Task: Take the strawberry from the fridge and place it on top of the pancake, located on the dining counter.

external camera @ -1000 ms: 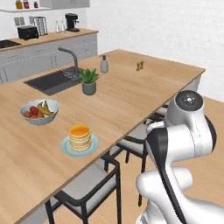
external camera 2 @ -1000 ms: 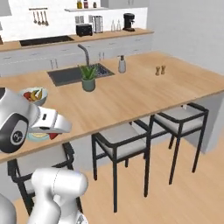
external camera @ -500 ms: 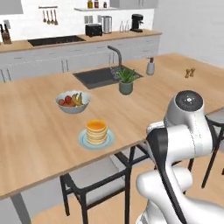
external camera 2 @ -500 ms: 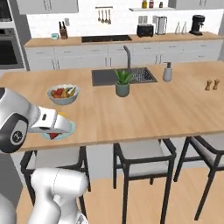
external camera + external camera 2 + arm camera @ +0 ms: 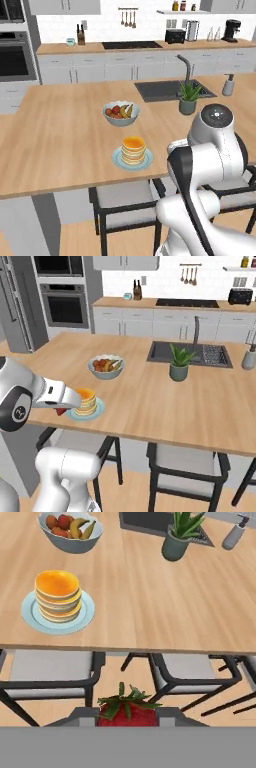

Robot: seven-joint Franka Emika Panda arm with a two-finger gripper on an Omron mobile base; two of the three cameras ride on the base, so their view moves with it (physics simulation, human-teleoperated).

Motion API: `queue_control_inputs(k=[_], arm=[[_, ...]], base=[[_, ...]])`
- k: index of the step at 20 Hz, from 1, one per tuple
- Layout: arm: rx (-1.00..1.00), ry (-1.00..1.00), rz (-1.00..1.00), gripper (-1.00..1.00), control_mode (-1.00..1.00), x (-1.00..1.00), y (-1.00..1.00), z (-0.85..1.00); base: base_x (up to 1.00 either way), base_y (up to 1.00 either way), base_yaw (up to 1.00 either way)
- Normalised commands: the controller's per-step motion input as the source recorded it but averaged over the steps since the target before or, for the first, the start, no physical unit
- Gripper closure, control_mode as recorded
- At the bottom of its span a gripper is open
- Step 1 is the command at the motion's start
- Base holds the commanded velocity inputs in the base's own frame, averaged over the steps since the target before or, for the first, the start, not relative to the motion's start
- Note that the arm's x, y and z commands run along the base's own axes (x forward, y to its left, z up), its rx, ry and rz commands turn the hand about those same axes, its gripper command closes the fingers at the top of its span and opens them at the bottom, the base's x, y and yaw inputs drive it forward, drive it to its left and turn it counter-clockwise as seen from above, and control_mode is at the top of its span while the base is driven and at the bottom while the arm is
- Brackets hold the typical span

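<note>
Jaws pinch the strawberry [image 5: 126, 711] from both sides at the bottom of my hand view, its red flesh tucked between the grey pads and its dark green cap spread upward. From my right base view the gripper [image 5: 61, 410] sits off the near edge of the worktop [image 5: 150, 406], with a sliver of red showing under the white wrist, just beside the pale blue plate [image 5: 98, 408].

On that plate stands the pancake [image 5: 57, 595], a short stack of tan rounds topped with glossy orange syrup; I see it near the front edge of the dining worktop, above a dark-framed stool [image 5: 50, 677]. Behind it sits a grey fruit bowl [image 5: 120, 113] holding bananas and round red and orange fruits. A grey pot [image 5: 178, 371] carries a spiky green plant [image 5: 180, 353] beside the sink [image 5: 189, 353], where a dark tap [image 5: 195, 330] rises. A soap dispenser [image 5: 228, 85] stands at the far right.

Along the back wall I make out a wall oven [image 5: 62, 304], a cooktop [image 5: 131, 45], a knife block [image 5: 80, 36], a toaster [image 5: 175, 35] and a coffee maker [image 5: 230, 30]. I can read no labels or writing anywhere.
</note>
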Motion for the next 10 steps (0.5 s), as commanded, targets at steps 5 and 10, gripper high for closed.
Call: queue_control_inputs(k=[5, 10], arm=[[0.0, 0.0, 0.0, 1.0, 1.0, 0.0, 0.0, 0.0], [0.0, 0.0, 0.0, 1.0, 1.0, 0.0, 0.0, 0.0]], base=[[0.66, -0.31, 0.44], [0.96, -0.06, 0.27]])
